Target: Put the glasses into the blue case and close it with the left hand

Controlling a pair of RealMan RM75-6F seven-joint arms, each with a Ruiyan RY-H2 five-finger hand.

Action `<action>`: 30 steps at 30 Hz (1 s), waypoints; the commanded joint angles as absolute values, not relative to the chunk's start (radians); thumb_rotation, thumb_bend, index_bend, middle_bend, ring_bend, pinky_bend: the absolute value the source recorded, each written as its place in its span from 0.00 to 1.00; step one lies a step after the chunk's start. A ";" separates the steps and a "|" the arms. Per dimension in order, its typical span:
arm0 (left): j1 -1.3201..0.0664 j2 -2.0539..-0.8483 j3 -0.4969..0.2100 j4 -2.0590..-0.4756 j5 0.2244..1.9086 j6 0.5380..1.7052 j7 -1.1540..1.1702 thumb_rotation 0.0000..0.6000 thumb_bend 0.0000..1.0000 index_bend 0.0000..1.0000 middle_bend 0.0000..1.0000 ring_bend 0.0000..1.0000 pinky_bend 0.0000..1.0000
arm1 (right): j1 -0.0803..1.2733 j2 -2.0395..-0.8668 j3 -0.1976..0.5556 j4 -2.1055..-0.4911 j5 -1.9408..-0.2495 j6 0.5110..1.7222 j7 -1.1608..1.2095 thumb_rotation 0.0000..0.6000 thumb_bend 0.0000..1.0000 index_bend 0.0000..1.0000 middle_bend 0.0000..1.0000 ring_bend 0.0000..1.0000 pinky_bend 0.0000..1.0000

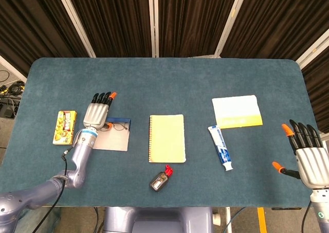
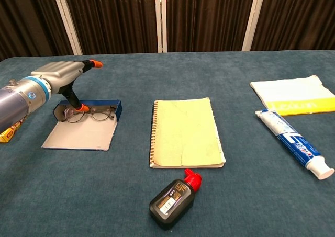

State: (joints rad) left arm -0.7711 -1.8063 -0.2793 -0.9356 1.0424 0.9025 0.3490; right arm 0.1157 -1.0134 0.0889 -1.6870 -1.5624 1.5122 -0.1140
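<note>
The blue case [image 1: 116, 141] lies open at the table's left, its grey lid [image 2: 78, 137] flat toward me and its blue tray [image 2: 113, 108] at the back. The thin-framed glasses [image 2: 96, 113] sit folded against the tray's back wall, also seen as glasses [image 1: 117, 125] in the head view. My left hand [image 2: 58, 74] hovers over the case's left end, fingers stretched forward, thumb tip [image 2: 83, 107] touching the glasses' left side. My right hand [image 1: 309, 156] stays at the table's right edge with fingers spread and nothing in it; the chest view does not show it.
A yellow notebook [image 1: 167, 138] lies right of the case, with a black ink bottle [image 1: 160, 179] in front of it. A toothpaste tube [image 1: 221, 147] and a white-yellow packet [image 1: 237, 111] lie further right. A yellow box [image 1: 64, 127] sits left of the left hand.
</note>
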 commanded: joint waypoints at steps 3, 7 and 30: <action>-0.765 -1.792 -0.274 -0.951 1.045 0.899 0.334 1.00 0.19 0.00 0.00 0.00 0.00 | 0.115 -1.014 0.087 -1.689 -1.565 1.513 -0.117 1.00 0.00 0.00 0.00 0.00 0.00; -0.747 -1.763 -0.262 -0.989 1.060 0.908 0.314 1.00 0.19 0.00 0.00 0.00 0.00 | 0.113 -1.012 0.086 -1.692 -1.569 1.519 -0.116 1.00 0.00 0.00 0.00 0.00 0.00; -0.688 -1.707 -0.202 -1.004 1.090 0.876 0.206 1.00 0.19 0.00 0.00 0.00 0.00 | 0.108 -1.006 0.081 -1.697 -1.587 1.531 -0.108 1.00 0.00 0.00 0.00 0.00 0.00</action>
State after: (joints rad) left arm -0.6863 -1.7041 -0.2017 -1.0076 1.0896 0.8792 0.2099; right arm 0.1083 -1.0058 0.0810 -1.6975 -1.5869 1.5311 -0.1080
